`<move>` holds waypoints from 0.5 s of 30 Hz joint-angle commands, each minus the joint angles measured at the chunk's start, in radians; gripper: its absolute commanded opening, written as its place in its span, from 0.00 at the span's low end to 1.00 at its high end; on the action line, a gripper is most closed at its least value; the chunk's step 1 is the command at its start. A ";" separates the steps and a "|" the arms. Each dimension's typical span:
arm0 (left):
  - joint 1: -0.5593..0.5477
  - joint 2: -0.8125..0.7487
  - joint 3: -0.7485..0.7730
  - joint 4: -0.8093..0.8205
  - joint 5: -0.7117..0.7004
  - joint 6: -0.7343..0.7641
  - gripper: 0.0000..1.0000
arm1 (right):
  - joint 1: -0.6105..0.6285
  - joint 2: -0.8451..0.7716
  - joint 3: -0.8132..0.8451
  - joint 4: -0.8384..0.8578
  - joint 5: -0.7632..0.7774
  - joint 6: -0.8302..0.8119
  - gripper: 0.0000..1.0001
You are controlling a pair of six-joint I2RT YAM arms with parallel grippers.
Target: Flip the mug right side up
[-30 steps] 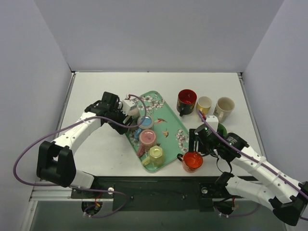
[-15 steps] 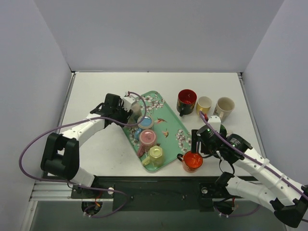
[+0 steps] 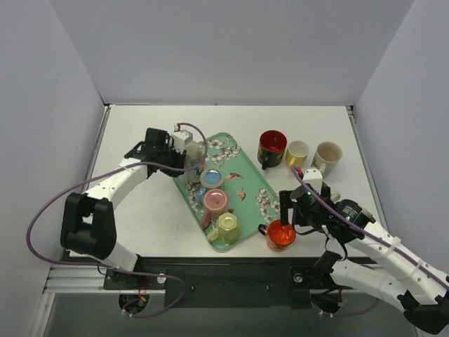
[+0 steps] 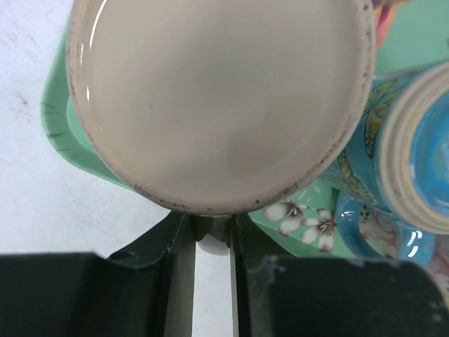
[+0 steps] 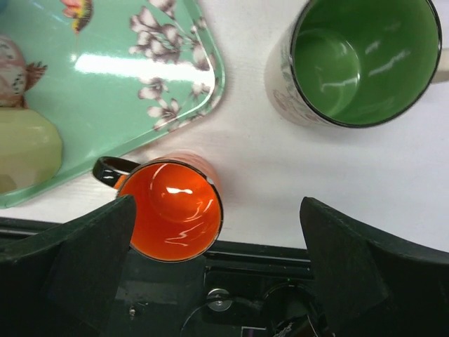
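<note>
Left tool (image 4: 209, 239) is squeezed narrow on a small white bit at the rim of the mug (image 4: 217, 98), so it's got hold of it. The mug is cream, and its round face fills the left wrist view. It's over the tray (image 4: 56, 112) at about the 10 o'clock edge seen from the top, with a blue mug (image 4: 421, 161) close at its 4 o'clock. Right tool (image 5: 217, 210) is spread wide, hanging over an orange mug (image 5: 172, 210) that stands mouth-up on the tabletop (image 5: 238, 126) just off the tray. A green mug (image 5: 358, 60) stands mouth-up at the orange one's 1 o'clock.
</note>
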 commanded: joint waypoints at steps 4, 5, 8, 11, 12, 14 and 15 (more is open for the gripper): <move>0.119 -0.142 0.244 0.033 0.291 -0.252 0.00 | 0.082 0.042 0.155 0.174 0.020 -0.100 0.97; 0.120 -0.148 0.263 0.030 0.299 -0.260 0.00 | 0.080 0.061 0.180 0.207 0.011 -0.101 0.97; 0.131 -0.177 0.294 0.023 0.366 -0.327 0.00 | 0.072 0.100 0.192 0.433 -0.049 -0.092 1.00; 0.152 -0.188 0.341 0.020 0.496 -0.418 0.00 | 0.051 0.185 0.196 0.712 -0.161 -0.043 1.00; 0.155 -0.193 0.353 0.015 0.564 -0.464 0.00 | 0.051 0.206 0.204 0.756 -0.179 -0.013 1.00; 0.154 -0.202 0.363 0.024 0.644 -0.537 0.00 | 0.051 0.290 0.250 0.891 -0.239 0.023 1.00; 0.155 -0.208 0.354 0.047 0.659 -0.580 0.00 | 0.054 0.337 0.282 0.958 -0.264 0.033 1.00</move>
